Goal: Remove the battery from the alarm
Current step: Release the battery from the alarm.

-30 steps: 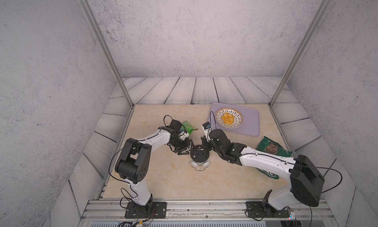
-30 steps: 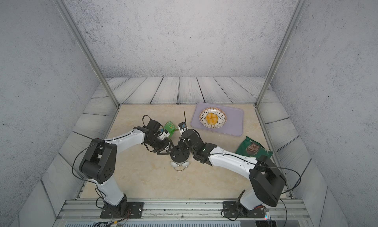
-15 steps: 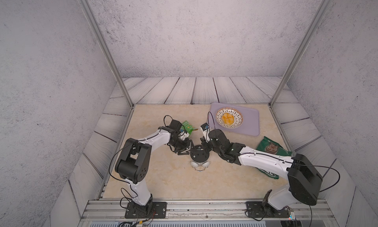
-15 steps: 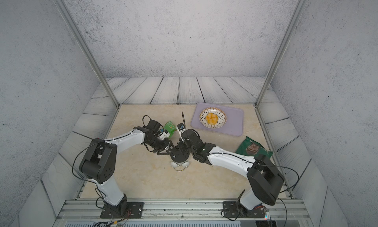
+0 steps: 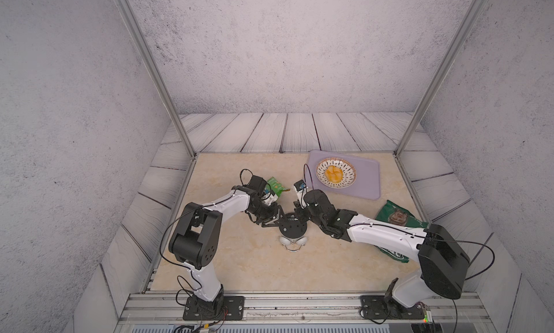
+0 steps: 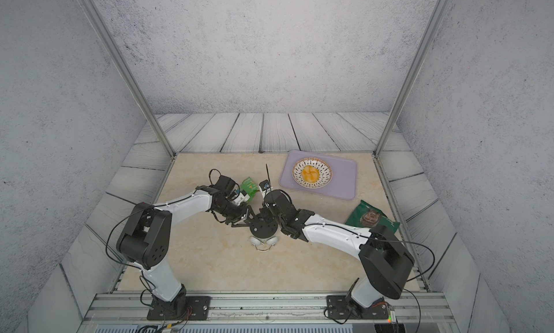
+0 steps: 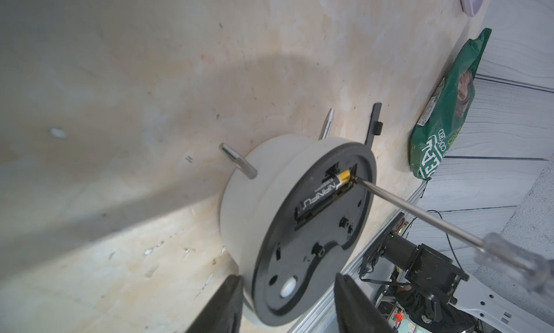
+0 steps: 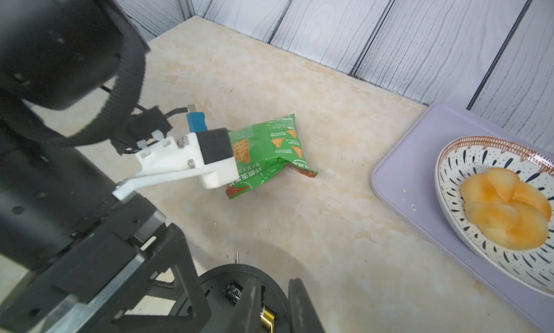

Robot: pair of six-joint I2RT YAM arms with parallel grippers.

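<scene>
**Here, a screwdriver tip meets the battery in the back of an alarm clock**

The battery, black with a gold end, lies in an open slot in the round black back of the alarm clock. The metal tip of a screwdriver rests at the battery's gold end. Its shaft slants up and away to a blurred clear handle.

The alarm clock has white sides and its back is turned upward. It sits near the middle of a pale, stone-patterned table. In both top views its two white bells and wire handle point toward the near edge.

The left claw has its fingers apart on either side of the clock's rim, close against it. Whether they press on it cannot be told. The right claw hangs just above the clock's back, its fingers drawn close together on the screwdriver.

A small bright green snack bag lies on the table beyond the left arm. Further right, a purple tray carries a patterned dish with a golden bread bun. A dark green bag lies flat beside the right arm.
</scene>
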